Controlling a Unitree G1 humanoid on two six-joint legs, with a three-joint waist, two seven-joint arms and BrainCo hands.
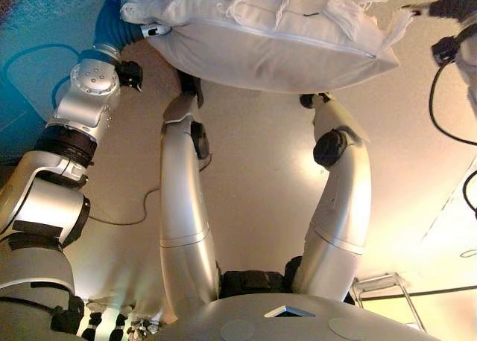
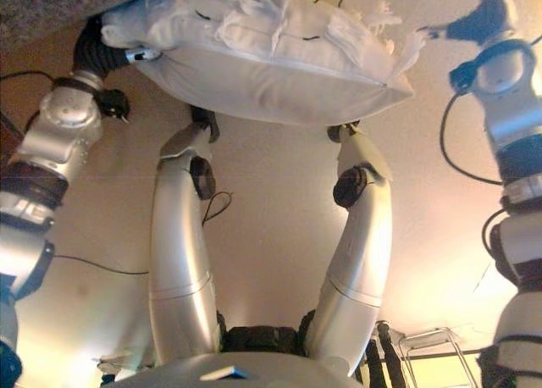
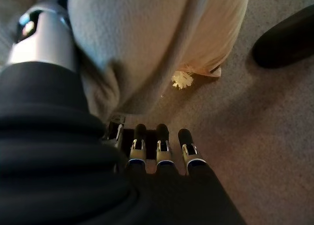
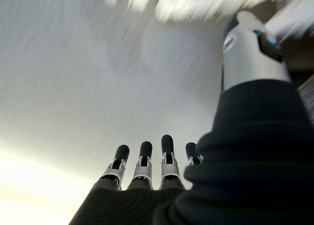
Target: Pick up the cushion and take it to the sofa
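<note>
The white cushion (image 1: pixel 276 51) with a fringed edge is held off the floor by my left hand only; it also shows in the right eye view (image 2: pixel 271 66). My left hand (image 1: pixel 115 21) presses its left end. In the left wrist view the fingers (image 3: pixel 162 146) are straight beside the cushion (image 3: pixel 157 38) and the thumb lies against it. My right hand (image 2: pixel 483 15) is just off the fringed right end. In the right wrist view its fingers (image 4: pixel 147 161) are straight over the open floor.
The beige floor (image 1: pixel 253 177) lies below the cushion. A grey textured surface (image 2: pixel 51 2) shows at the far left. A metal frame (image 1: pixel 380 285) stands on the floor at the near right.
</note>
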